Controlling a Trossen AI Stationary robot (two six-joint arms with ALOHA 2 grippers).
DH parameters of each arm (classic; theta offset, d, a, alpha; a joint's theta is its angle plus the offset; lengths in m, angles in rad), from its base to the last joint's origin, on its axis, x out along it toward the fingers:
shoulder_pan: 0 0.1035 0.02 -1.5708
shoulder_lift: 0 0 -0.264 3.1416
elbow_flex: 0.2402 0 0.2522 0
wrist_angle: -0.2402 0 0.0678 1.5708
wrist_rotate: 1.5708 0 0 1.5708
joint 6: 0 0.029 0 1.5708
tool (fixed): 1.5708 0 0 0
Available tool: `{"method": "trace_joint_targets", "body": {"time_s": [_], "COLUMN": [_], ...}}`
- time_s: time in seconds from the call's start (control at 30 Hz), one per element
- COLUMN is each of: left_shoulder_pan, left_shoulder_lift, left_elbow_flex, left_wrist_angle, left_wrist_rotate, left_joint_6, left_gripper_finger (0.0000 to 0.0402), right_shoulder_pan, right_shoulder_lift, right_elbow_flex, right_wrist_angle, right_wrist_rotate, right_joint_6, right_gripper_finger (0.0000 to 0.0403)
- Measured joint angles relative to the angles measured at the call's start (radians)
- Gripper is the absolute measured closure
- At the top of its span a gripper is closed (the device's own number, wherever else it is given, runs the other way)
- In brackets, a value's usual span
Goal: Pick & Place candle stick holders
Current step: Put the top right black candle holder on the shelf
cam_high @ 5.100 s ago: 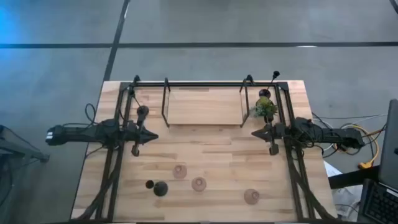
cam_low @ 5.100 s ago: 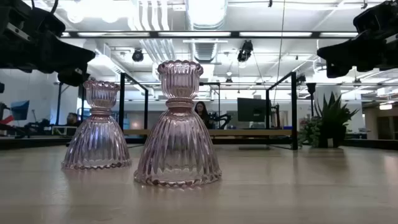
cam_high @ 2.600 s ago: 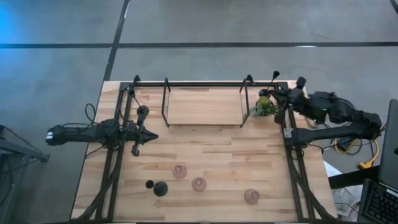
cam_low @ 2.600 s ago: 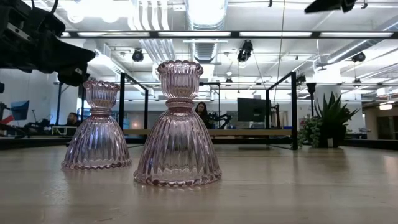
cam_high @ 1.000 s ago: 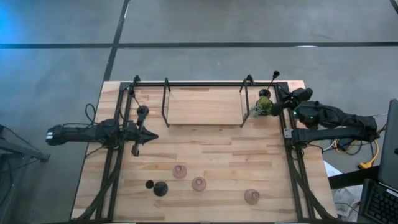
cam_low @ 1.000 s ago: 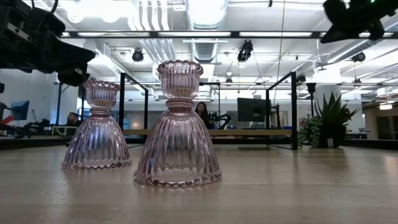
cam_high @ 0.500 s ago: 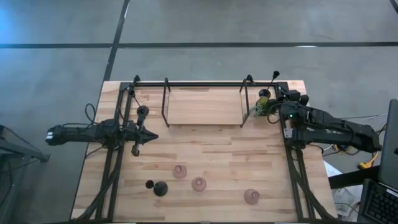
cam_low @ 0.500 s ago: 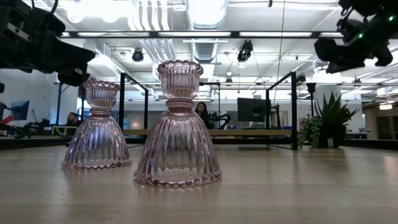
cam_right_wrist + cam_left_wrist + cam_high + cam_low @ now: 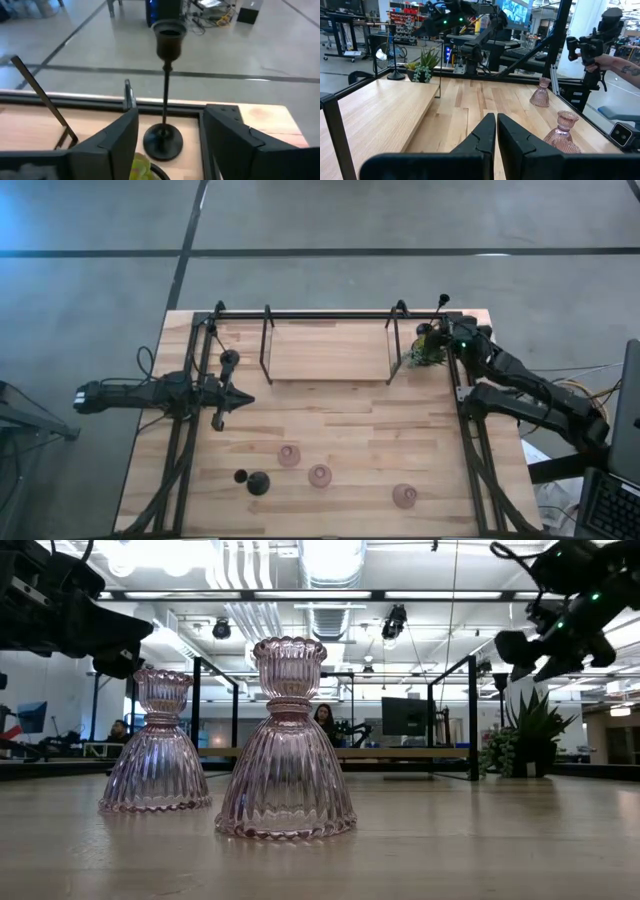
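A small green plant (image 9: 428, 350) (leafy) sits beside the black rack frame (image 9: 330, 315).

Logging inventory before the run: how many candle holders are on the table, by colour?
Black holders: 3
Pink glass holders: 3
Total: 6
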Motion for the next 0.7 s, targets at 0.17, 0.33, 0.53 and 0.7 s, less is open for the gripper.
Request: {"method": "trace_joint_targets", "body": {"time_s": [0.17,0.33,0.53,0.7], "left_shoulder_pan": [0.000,0.000,0.000,0.000], "left_shoulder_lift": [0.000,0.000,0.000,0.000], "left_elbow_flex": [0.000,0.000,0.000,0.000], "left_wrist_angle": [0.000,0.000,0.000,0.001], "left_wrist_rotate": [0.000,0.000,0.000,0.000], "left_joint_6": [0.000,0.000,0.000,0.000], "left_gripper_finger": [0.0378,0.0378,0.0378,0.0378], "right_shoulder_pan": [-0.117,-0.173,-0.171,-0.169], "right_shoulder_lift": [0.102,0.173,0.183,0.186], "right_elbow_flex": [-0.032,-0.078,-0.103,-0.086], "right_wrist_angle": [0.089,0.213,0.256,0.262], "right_wrist_rotate": [-0.089,-0.083,-0.117,-0.252], "right_joint_6": [-0.016,-0.045,-0.011,0.064], "right_gripper_finger": [0.0161,0.0152,0.0156,0.0158]}}
